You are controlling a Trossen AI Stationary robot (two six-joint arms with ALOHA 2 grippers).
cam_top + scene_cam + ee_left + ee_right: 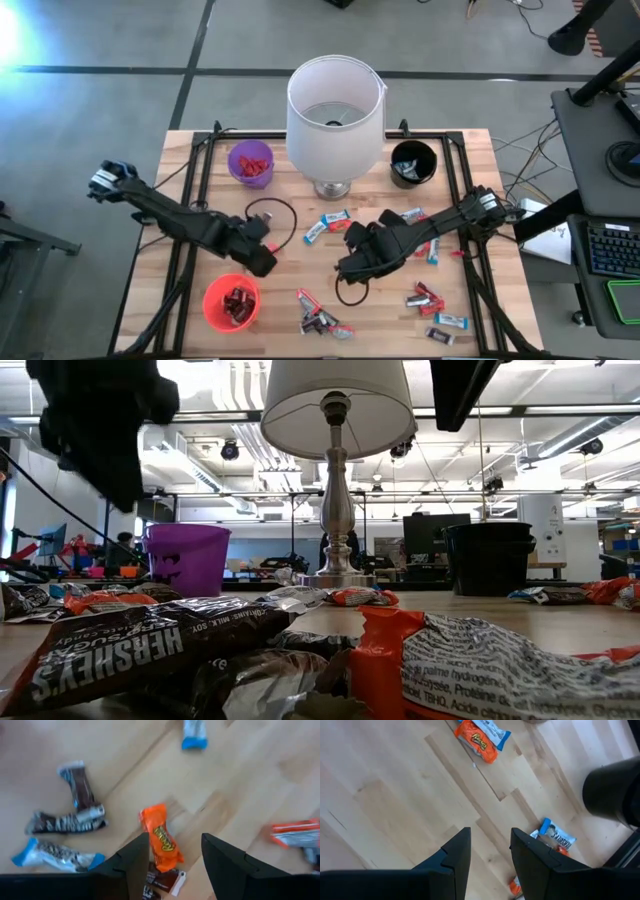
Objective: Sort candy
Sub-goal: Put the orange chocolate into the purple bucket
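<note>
Candy (pixel 322 318): small shiny bars in orange-red, blue-white and dark brown wrappers, scattered over the wooden table (pixel 290 300); some lie in the red cup (pixel 232 301).
Left gripper (pixel 175 857): low above an orange bar (pixel 162 839), fingers apart, empty.
Right gripper (pixel 490 851): over bare wood, fingers apart, empty.
Writing: "HERSHEY'S" on a brown wrapper (pixel 130 650); "Reese's" on an orange wrapper (pixel 477 741).

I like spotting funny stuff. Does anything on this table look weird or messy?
Yes. A table lamp stands in the middle of the candy-sorting table, between the purple cup and black cup. Wrapped candy lies scattered loose across the wood, not yet in cups.
</note>
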